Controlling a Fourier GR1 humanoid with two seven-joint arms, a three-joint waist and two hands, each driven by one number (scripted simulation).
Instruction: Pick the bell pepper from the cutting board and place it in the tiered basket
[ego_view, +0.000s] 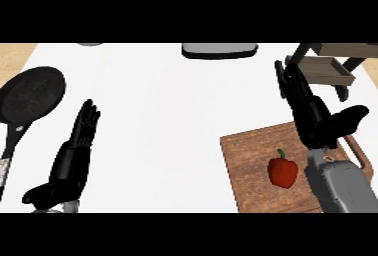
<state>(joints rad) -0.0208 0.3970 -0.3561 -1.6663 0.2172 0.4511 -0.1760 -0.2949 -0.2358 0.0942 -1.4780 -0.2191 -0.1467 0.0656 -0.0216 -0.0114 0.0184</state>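
A red bell pepper (283, 171) with a green stem lies on the wooden cutting board (251, 175) at the lower right. My right hand (314, 120) hovers open just right of and beyond the pepper, fingers straight and pointing away from me, thumb spread to the right. It holds nothing. The tiered basket (330, 65), wooden trays on a dark frame, stands at the far right corner, just past the right hand's fingertips. My left hand (76, 150) rests open at the lower left, fingers stretched out over the white counter.
A black frying pan (29, 97) lies at the left edge with its handle running toward me. A dark tray-like object (219, 50) sits at the back centre. A small grey item (90, 44) peeks in at the top left.
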